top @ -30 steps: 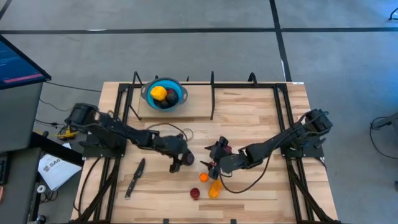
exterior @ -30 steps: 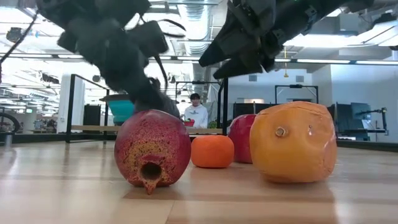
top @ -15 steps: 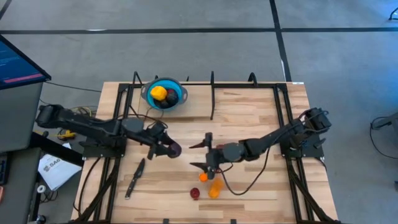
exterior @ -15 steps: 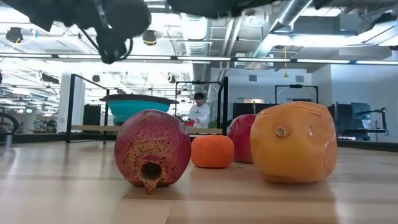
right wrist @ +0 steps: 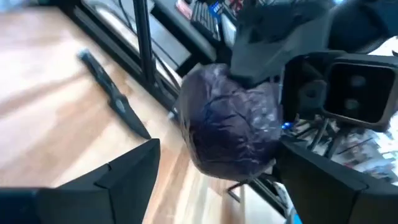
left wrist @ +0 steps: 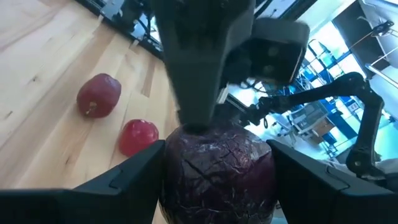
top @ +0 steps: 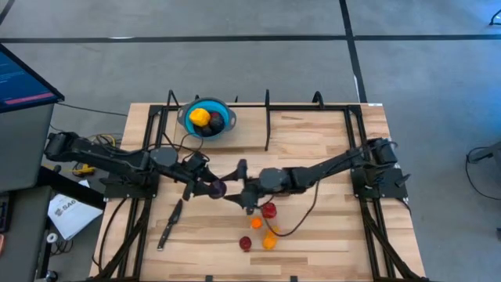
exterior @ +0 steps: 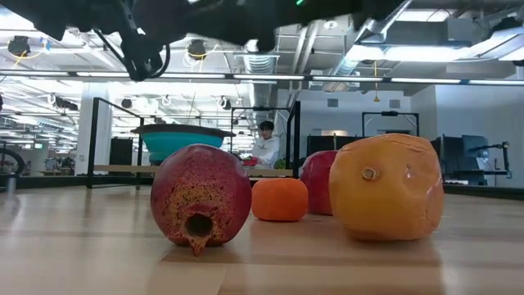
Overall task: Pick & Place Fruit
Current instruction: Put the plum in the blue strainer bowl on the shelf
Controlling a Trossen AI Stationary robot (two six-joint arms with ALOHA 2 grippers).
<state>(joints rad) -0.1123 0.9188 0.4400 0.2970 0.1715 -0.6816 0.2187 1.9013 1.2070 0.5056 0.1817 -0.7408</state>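
Observation:
A dark purple fruit hangs above the table's middle, with my left gripper shut on it. My right gripper faces it from the right, open, with a finger on either side of the fruit; whether it touches I cannot tell. On the wood near the front lie a red fruit, a small orange one, a yellow-orange one and a red pomegranate. My left gripper pinches the purple fruit by its two opposite sides between its two fingers. The fingers come about level from the table's left. The fruit is lifted clear of the table.
A blue bowl at the far left holds a yellow fruit and dark ones. A dark knife lies near the front left. Black frame posts stand along the far edge and both sides. A person shows in the room beyond.
My left gripper has lifted the purple fruit clear of the table, drawn it toward the table's left and rolled, then kept still. My right gripper has risen from above the front fruits, rolled, and gone left toward the purple fruit. The fruits on the table have not moved.

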